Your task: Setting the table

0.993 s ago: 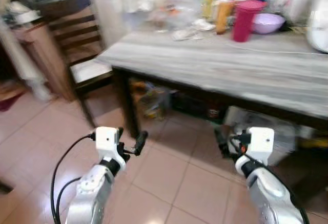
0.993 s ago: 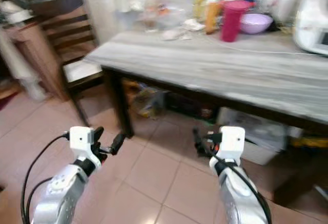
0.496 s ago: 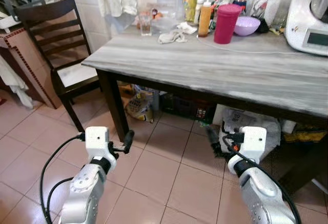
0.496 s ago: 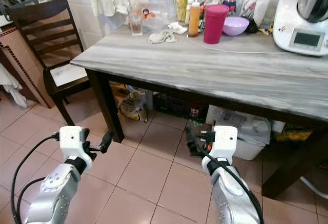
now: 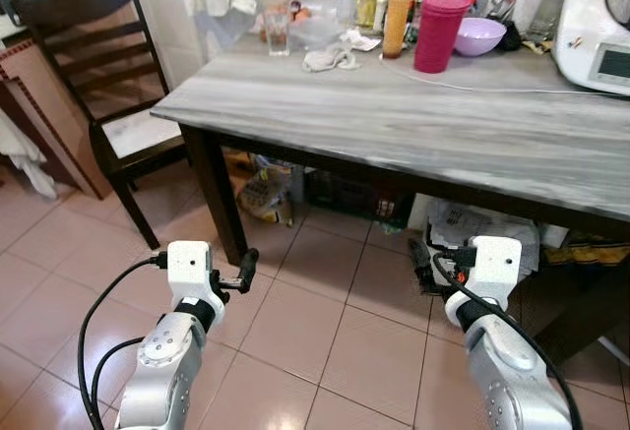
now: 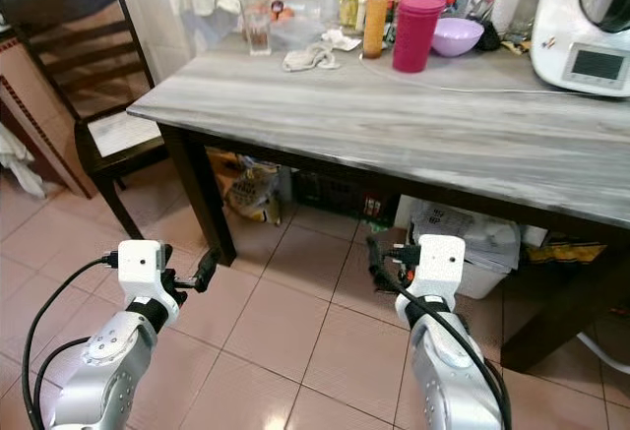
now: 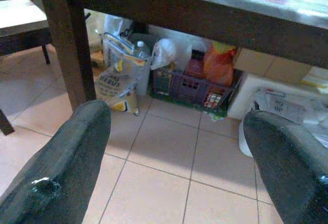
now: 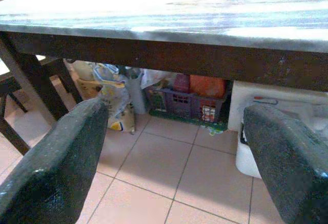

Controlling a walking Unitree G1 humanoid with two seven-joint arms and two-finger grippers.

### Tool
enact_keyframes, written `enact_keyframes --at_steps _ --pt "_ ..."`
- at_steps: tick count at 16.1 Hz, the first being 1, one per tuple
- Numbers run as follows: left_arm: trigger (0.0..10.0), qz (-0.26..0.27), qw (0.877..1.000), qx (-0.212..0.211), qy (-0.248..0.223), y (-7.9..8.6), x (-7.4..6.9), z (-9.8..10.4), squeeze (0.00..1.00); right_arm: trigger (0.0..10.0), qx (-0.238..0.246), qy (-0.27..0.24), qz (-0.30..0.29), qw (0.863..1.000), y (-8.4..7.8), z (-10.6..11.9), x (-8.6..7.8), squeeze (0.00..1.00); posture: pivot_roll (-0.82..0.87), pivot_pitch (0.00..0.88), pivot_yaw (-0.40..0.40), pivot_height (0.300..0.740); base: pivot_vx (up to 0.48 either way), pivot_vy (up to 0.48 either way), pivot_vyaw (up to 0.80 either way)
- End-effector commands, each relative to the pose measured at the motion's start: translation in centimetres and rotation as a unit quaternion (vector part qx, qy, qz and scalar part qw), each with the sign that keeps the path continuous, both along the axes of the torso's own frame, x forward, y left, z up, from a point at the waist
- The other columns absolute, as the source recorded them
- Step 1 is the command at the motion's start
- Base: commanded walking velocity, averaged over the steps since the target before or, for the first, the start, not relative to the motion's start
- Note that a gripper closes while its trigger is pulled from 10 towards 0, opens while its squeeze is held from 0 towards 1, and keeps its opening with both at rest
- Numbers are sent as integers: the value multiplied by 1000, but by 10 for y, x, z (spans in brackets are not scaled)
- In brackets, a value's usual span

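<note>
The bench point(image 5: 423, 120) is now seen sharply and a little closer than half a second ago, when the head view was already steadying after heavy blur — the whole picture has shifted, so the camera has moved, not the things. This is judged to be the end of an approach, with the setting itself not yet begun.

Both arms are held low over the tiled floor point(image 5: 325, 322), short of the bench edge. The left claw point(image 5: 246, 265) is spread wide and empty, as is the right claw point(image 6: 379, 258); between the fingers of each, the crate point(image 7: 197, 88) and bags under the bench are seen.

The things to be laid out are kept at the far edge of the bench: a red tumbler point(image 5: 438, 31), a purple bowl point(image 5: 479, 36), a glass point(image 5: 278, 34), a crumpled cloth point(image 5: 330, 56) and bottles, perhaps condiments. A white appliance point(image 5: 596, 31) stands at the right, a chair point(image 5: 103, 105) at the left. A reach across the bare front of the bench is judged to be needed next.
</note>
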State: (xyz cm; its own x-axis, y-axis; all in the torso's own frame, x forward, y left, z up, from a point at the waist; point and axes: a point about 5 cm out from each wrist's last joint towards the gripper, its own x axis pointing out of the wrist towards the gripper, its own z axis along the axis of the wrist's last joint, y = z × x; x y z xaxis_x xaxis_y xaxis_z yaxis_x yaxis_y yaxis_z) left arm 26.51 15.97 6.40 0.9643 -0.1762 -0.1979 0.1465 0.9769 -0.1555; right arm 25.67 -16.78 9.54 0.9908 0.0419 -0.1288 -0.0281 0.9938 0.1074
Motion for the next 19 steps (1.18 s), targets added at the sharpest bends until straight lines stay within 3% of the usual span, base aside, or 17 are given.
enact_keyframes --at_steps 1,3,7,10,12,13,14,16,19 --pt "10000 3 1000 8 1 0 3 2 0 10000 -24 -10 -8 1000 0 1 2 0 -153 20 40 740 0 0 0" --pt "10000 3 1000 13 -3 1 4 3 0 10000 -33 -9 3 999 2 2 3 0 -152 23 39 740 0 0 0" --pt "10000 3 1000 13 -1 -1 3 4 0 10000 3 6 1 1000 -1 -1 2 0 -154 28 41 740 -194 0 0" --pt "10000 -6 1000 19 -4 -4 6 7 0 10000 -11 2 -33 999 -11 1 6 0 -157 36 55 740 -300 0 0" --pt "10000 -2 1000 20 -7 0 10 11 0 10000 -38 -6 -30 999 -8 0 7 0 -158 39 64 740 -373 0 0" --pt "10000 -4 1000 24 -7 1 10 11 0 10000 -27 -8 -19 999 -2 0 5 0 -157 42 68 740 -379 0 0" --pt "10000 -5 1000 26 -7 2 10 11 0 10000 -41 -12 -22 999 -3 1 5 0 -156 41 70 740 -379 0 0" --pt "10000 -7 1000 28 -7 1 10 12 0 10000 -12 1 -31 999 -5 -1 4 0 -153 44 74 740 -377 0 0" --pt "10000 -9 1000 30 -5 1 9 11 0 10000 -18 -4 -32 999 -6 -1 5 0 -145 49 78 740 -220 0 0"
